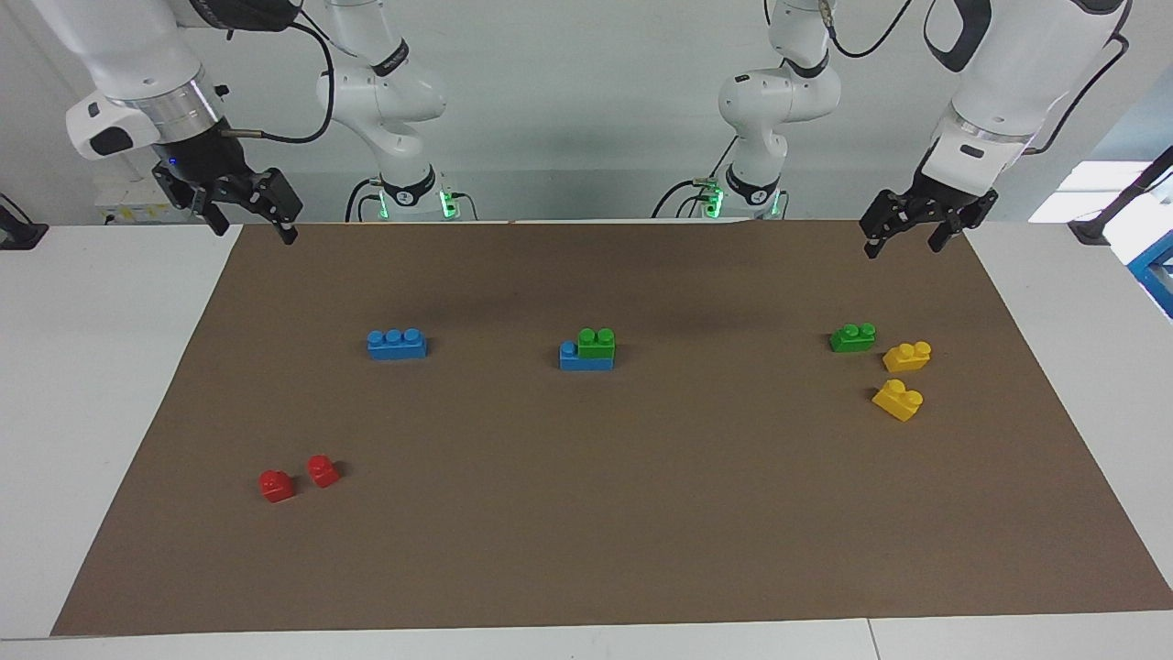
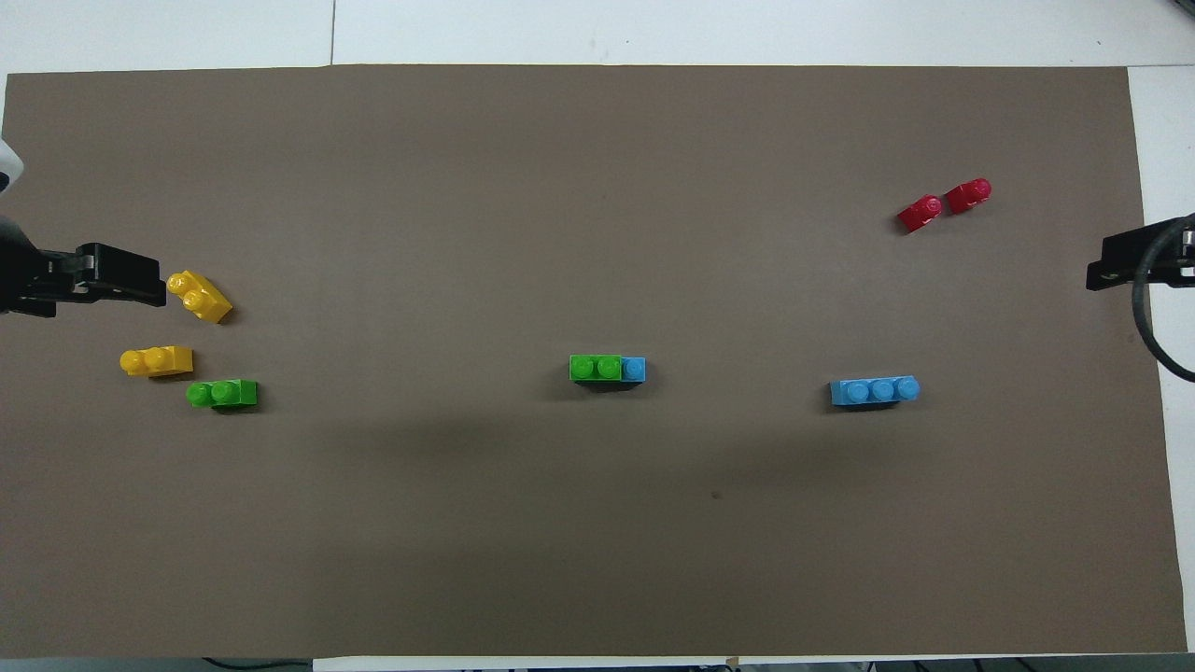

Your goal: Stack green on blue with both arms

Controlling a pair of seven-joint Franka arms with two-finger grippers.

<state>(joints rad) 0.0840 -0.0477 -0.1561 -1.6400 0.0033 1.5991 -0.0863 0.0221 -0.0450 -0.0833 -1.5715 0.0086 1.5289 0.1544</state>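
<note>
Facing view: mid-frame, a small green two-stud plastic brick (image 1: pixel 597 344) sits stacked on a blue three-stud plastic brick (image 1: pixel 585 357). The right gripper (image 1: pixel 257 222), upper left of the frame, and the left gripper (image 1: pixel 907 234), upper right, both hang spread apart and empty.

Overhead view: the stack (image 2: pixel 607 369) is at centre; a second blue three-stud brick (image 2: pixel 875 390) lies bare at right, a second green brick (image 2: pixel 222 393) at left.

No legible text, label, brand, number or sign anywhere. Small dark marks on the collar bands of the two arm bases (image 1: pixel 408 194) (image 1: pixel 753 194), too small to make out.
</note>
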